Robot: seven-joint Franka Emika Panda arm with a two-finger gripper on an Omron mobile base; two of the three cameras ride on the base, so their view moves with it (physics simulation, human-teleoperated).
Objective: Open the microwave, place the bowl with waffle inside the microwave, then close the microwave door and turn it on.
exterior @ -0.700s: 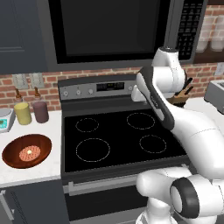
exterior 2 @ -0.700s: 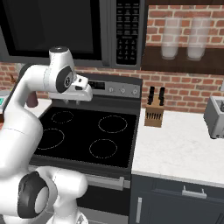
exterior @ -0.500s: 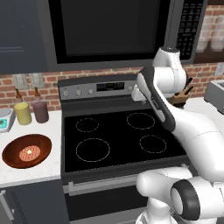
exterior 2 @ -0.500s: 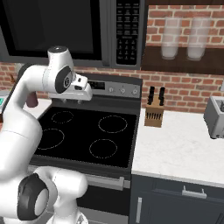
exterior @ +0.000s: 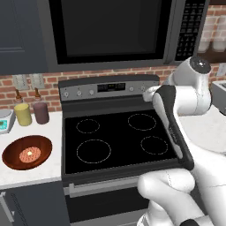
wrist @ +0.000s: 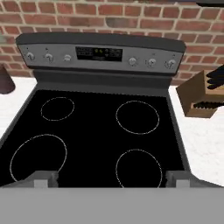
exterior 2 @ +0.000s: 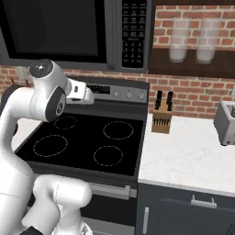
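Observation:
The microwave [exterior: 110, 35] hangs above the stove with its door [exterior 2: 55, 27] closed and its button panel [exterior 2: 133, 32] on the right. On the left counter sits the reddish-brown bowl [exterior: 15, 152], and the small waffle [exterior: 30, 154] lies in its middle. My hand [exterior 2: 80, 92] hovers over the front of the stove, below the microwave and far right of the bowl. In the hand view my gripper [wrist: 111, 178] is open, its fingertips [wrist: 43, 177] wide apart with nothing between them, looking down at the burners.
The black-topped stove [exterior: 119, 137] lies under the arm. A yellow canister [exterior: 23, 114] and a maroon one [exterior: 41, 111] stand behind the bowl. A knife block [exterior 2: 160, 117] and a toaster [exterior 2: 226, 121] stand on the white right counter [exterior 2: 193, 156].
The arm's upper joint has pulled back toward the base and dropped slightly. The hand has drawn back toward the stove's front. Bowl and microwave have not moved.

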